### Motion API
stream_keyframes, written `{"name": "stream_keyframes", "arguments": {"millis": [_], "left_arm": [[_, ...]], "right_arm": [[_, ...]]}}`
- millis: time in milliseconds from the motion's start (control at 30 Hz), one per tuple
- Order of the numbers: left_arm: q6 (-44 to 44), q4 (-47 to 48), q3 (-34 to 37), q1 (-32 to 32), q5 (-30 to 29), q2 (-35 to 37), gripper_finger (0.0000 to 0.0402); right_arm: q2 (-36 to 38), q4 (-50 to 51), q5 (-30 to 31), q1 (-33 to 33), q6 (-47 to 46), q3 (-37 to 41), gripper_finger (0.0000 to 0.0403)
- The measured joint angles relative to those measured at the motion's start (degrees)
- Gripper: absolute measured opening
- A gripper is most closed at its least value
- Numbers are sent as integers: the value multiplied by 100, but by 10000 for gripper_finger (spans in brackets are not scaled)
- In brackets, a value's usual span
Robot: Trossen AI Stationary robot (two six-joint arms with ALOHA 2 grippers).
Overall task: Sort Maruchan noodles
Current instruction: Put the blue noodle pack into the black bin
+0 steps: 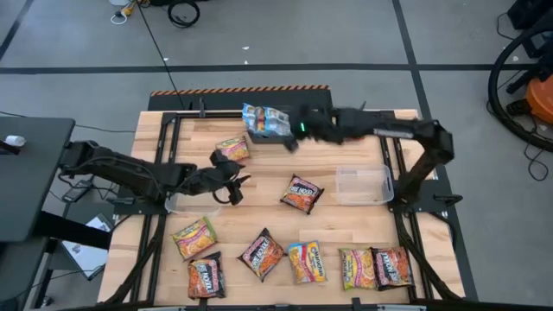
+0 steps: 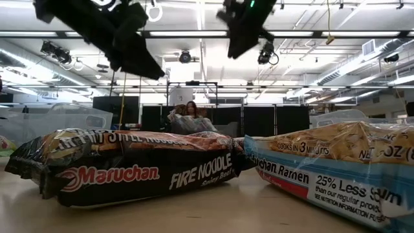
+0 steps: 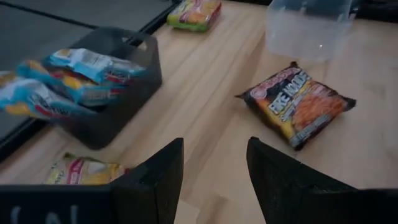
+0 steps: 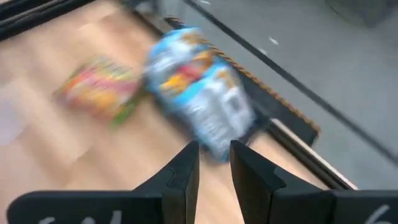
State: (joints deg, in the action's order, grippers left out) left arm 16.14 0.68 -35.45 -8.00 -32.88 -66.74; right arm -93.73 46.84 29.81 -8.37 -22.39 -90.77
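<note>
Over the dark bin (image 1: pixel 263 130), the right pincer (image 1: pixel 292 138) reaches released; left pincer (image 1: pixel 233 188) hovers released mid-table.

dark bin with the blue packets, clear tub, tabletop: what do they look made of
The dark grey bin looks like matte moulded plastic, with a cut-out handle. The clear tub seems thin glossy plastic: the table shows through it. The pale tabletop looks like bare wood, with planks and grain visible.

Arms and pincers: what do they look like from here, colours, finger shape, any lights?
Both arms are dark, jointed and slim. The left pincer has two broad, matte black, wedge-shaped fingers. The right pincer has the same black tapered fingers, and a small green light glows near its wrist. Faint pale lettering marks both finger bases.
</note>
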Motion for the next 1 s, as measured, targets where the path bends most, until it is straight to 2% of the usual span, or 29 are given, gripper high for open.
{"name": "stream_keyframes", "arguments": {"millis": [200,367,533,700,800,1000], "left_arm": [[-58,-78,-19,-477,25,159,181],[-410,-119,-301,-1157,142,482,181],[-406,-185,-338,-1758,447,415,181],[-306,-212,-334,-2243,687,224,181],[-305,-311,-335,-2445,996,121,181],[-174,-562,-335,-2636,1011,26,181]], "right_arm": [[467,-141,183,1823,449,860,97],[453,-200,-176,3230,445,1457,106],[-82,-658,-567,4279,188,1734,137],[-917,-967,-571,5135,363,1465,170],[-1379,-973,-317,5537,461,1181,177],[-2199,-1251,682,6116,596,845,177]]}}
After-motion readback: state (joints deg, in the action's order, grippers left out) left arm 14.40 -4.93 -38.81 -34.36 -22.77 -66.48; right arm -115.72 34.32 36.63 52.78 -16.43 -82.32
